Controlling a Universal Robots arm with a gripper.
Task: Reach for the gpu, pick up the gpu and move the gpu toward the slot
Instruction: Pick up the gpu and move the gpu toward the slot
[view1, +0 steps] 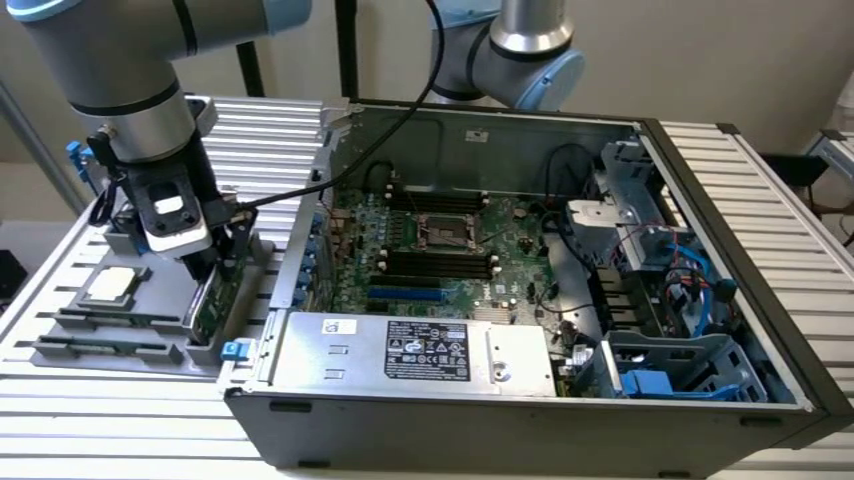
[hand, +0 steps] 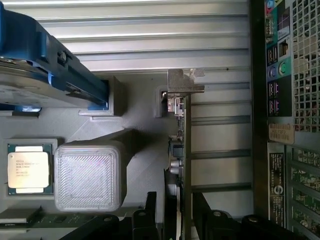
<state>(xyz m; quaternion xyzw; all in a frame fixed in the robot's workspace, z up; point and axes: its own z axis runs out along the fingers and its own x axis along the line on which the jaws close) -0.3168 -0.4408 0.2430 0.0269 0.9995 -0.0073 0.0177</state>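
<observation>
The robot arm's black end effector (hand: 176, 207) is straddling, fingers spread, the thin green circuit-board gpu (hand: 182, 145), which is standing on edge in a grey plastic tray (view1: 83, 345) beside the slatted metal desk's (view1: 120, 440) edge.

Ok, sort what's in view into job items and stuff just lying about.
Job: gpu, gripper, motherboard.
Lying about: processor chip, hard drive in blue frame, memory sticks.

Robotics lab: opened PC case (view1: 534, 425) on slatted aluminium bench (view1: 120, 420), grey parts fixture (hand: 140, 120).
</observation>
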